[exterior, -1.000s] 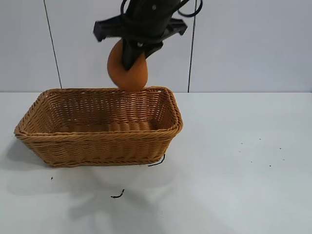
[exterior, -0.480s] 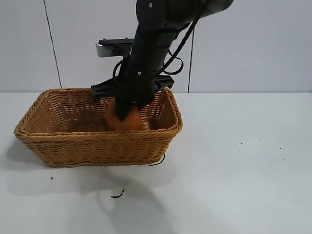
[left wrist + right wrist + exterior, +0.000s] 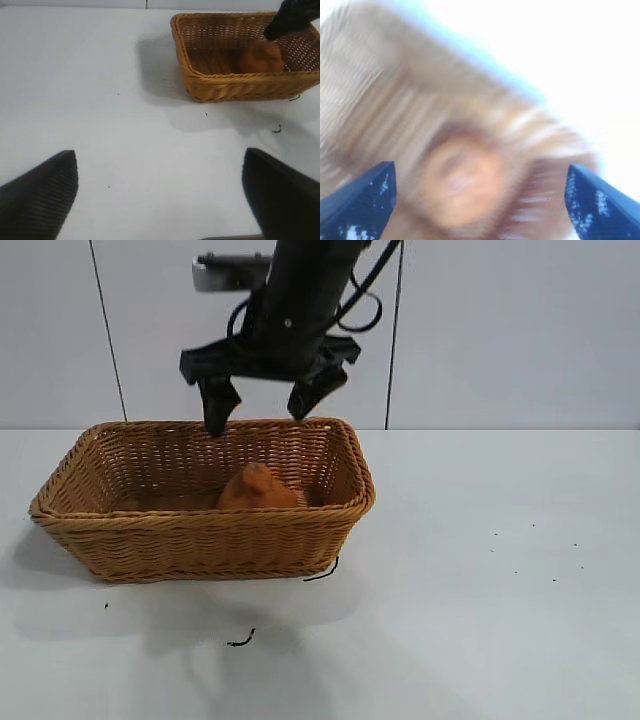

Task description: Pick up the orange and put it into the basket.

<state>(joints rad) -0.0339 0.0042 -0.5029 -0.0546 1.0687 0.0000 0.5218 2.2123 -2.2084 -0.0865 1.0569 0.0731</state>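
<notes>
orange (image 3: 256,490) released in basket (image 3: 330,515) | right gripper (image 3: 258,407) risen, open

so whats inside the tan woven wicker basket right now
The matte orange-brown knobbly orange sits inside the tan woven wicker basket, bump upward, below the open right gripper. The basket's near wall hides the orange's underside and the floor.

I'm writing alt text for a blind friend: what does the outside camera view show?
An orange lies inside a wicker basket on a white table. Directly above it hangs the right gripper, open and empty.
</notes>
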